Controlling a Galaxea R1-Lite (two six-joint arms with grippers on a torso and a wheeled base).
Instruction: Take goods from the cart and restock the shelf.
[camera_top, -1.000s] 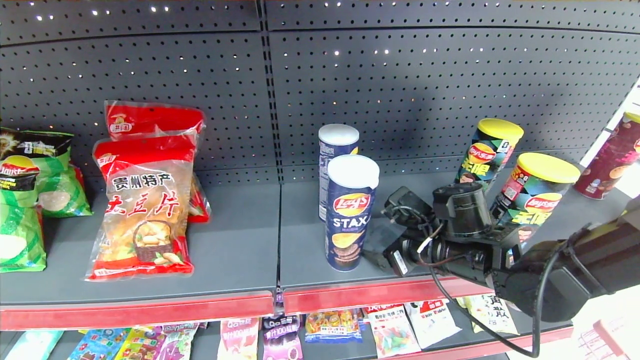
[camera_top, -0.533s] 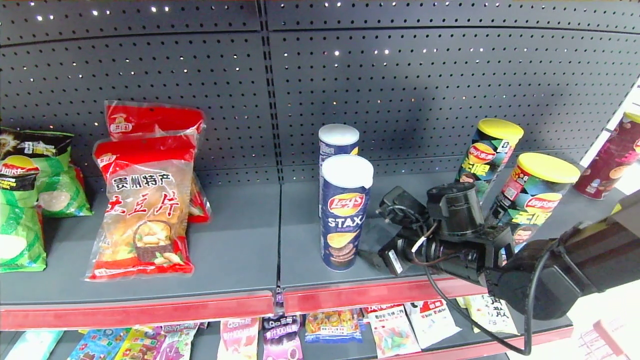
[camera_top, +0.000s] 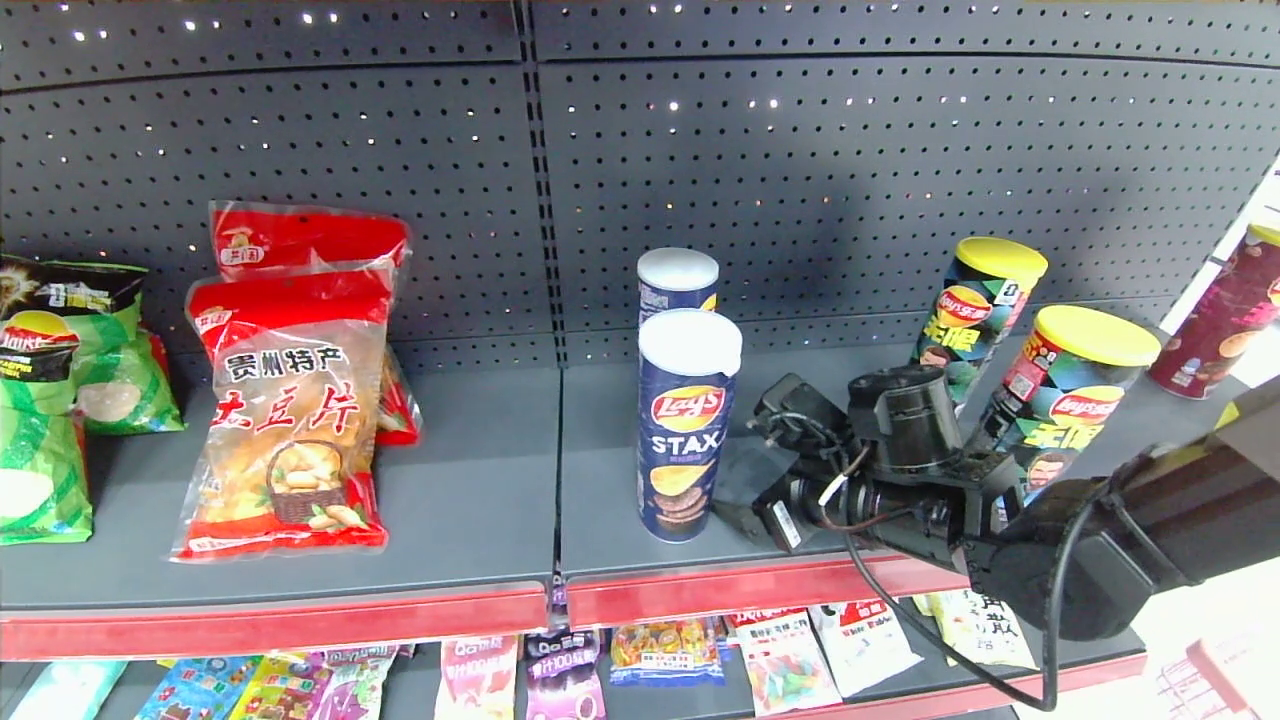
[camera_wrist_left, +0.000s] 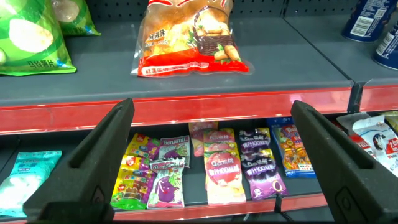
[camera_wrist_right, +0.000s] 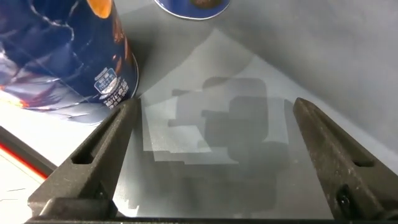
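Shelf (camera_top: 470, 500) had a grey deck with a red front lip, perforated back panel (camera_top: 850, 180) behind it. Robot's left side: two red snack bags (camera_top: 285, 420) leaning one behind the other, green bags (camera_top: 40, 400) at the far left edge. Mid shelf: front blue can (camera_top: 688, 430) stood upright near the lip, rear blue can (camera_top: 677, 280) directly behind it. Right of those: two yellow-lidded cans (camera_top: 1075, 390) tilted, one behind the other, and a maroon can (camera_top: 1220, 320) at the far right. Right gripper (camera_wrist_right: 212, 106) sat low over the deck between the front blue can and the yellow-lidded cans, jaws spread wide, nothing gripped; one finger was just beside the can's base, contact probable but hard to tell. Left gripper (camera_wrist_left: 211, 107) was in front of the red lip, jaws wide apart, holding nothing. Small candy packets (camera_wrist_left: 221, 168) lay on the lower tier
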